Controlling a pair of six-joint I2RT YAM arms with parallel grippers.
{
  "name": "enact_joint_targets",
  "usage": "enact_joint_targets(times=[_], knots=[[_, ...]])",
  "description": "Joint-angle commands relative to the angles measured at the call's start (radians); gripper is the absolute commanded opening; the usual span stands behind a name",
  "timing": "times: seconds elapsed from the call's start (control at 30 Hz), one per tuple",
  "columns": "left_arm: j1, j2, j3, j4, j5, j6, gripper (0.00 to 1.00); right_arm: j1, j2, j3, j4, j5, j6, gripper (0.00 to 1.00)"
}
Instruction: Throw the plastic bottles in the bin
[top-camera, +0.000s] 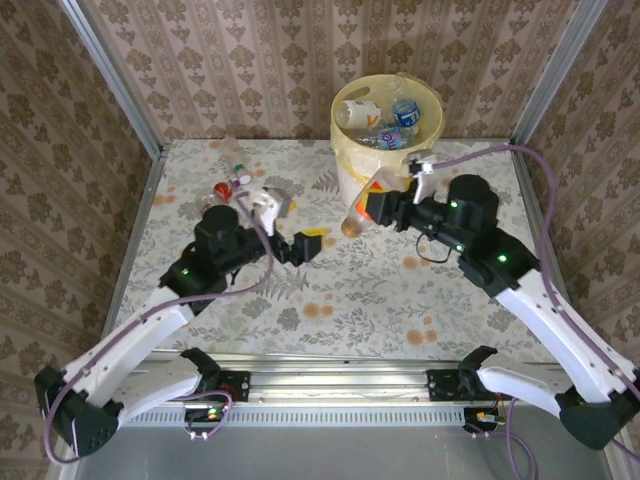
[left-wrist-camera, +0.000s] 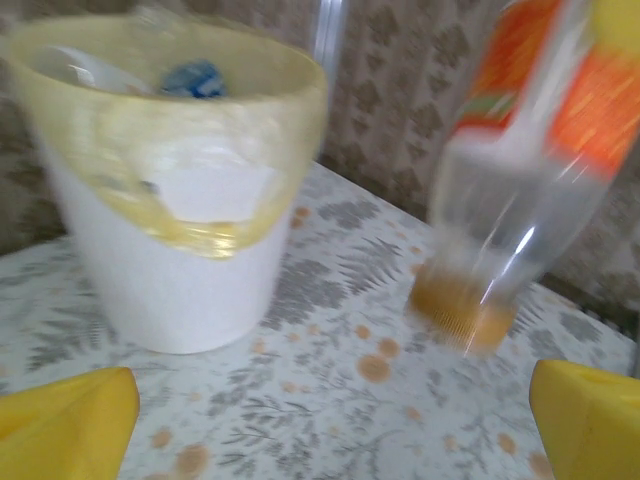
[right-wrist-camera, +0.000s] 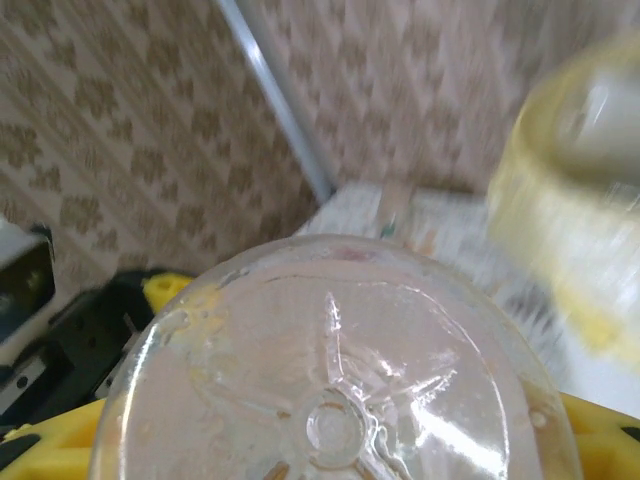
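The right claw (top-camera: 378, 204) is clamping an orange-labelled bottle (top-camera: 355, 215), which is tilting just beside the bin (top-camera: 343, 135). The left claw (top-camera: 310, 244) is gaping wide and gripping nothing over the table (top-camera: 330, 300). Binned bottles (top-camera: 392, 128) are lying inside; loose bottles (top-camera: 232, 184) are lying at the far left of the table.

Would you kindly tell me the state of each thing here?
Pale yellow round plastic bin: upright, holding discarded bottles.
Clear orange-labelled plastic bottle: gripped, tilted, beside the bin.
Right gripper: shut on that bottle.
Left gripper: open, empty.
Loose small bottles: lying on the table.
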Motion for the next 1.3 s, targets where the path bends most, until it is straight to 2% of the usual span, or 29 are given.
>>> enact_joint_targets(times=[0.0,0.13,0.23,0.43,0.47,0.7,0.77,0.8,0.87,0.93,1.0,1.07,1.13,1.27], knots=[[0.064,-0.086,-0.039,-0.020,-0.063,-0.037,1.00,0.000,-0.073,0.042,0.115,0.214,-0.201,0.44],[0.136,-0.180,-0.080,-0.069,-0.107,-0.059,1.00,0.000,-0.149,-0.049,0.427,0.372,-0.340,0.44],[0.177,-0.226,-0.103,-0.106,-0.134,-0.075,1.00,-0.002,-0.162,-0.083,0.611,0.427,-0.414,0.43],[0.223,-0.257,-0.134,-0.113,-0.142,-0.102,1.00,-0.023,-0.096,-0.032,0.658,0.441,-0.458,0.43],[0.258,-0.257,-0.133,-0.113,-0.137,-0.105,1.00,-0.030,-0.080,-0.024,0.661,0.438,-0.459,0.43],[0.307,-0.254,-0.123,-0.133,-0.118,-0.108,1.00,-0.153,0.122,0.119,0.551,0.400,-0.348,0.44],[0.320,-0.251,-0.117,-0.147,-0.116,-0.110,1.00,-0.227,0.260,0.244,0.389,0.353,-0.283,0.49],[0.325,-0.249,-0.114,-0.152,-0.114,-0.111,1.00,-0.249,0.324,0.316,0.298,0.350,-0.245,0.52],[0.336,-0.245,-0.104,-0.172,-0.112,-0.112,1.00,-0.305,0.464,0.459,0.129,0.275,-0.168,0.76],[0.344,-0.235,-0.095,-0.192,-0.122,-0.109,1.00,-0.323,0.548,0.568,-0.018,0.277,-0.138,0.88],[0.356,-0.224,-0.077,-0.219,-0.117,-0.105,1.00,-0.329,0.561,0.598,-0.070,0.259,-0.137,0.94],[0.366,-0.214,-0.071,-0.234,-0.112,-0.106,1.00,-0.331,0.512,0.545,-0.037,0.241,-0.139,1.00],[0.377,-0.209,-0.072,-0.236,-0.112,-0.114,1.00,-0.332,0.456,0.490,-0.006,0.226,-0.146,1.00],[0.401,-0.191,-0.078,-0.230,-0.115,-0.142,1.00,-0.334,0.355,0.448,-0.062,0.212,-0.137,1.00]])
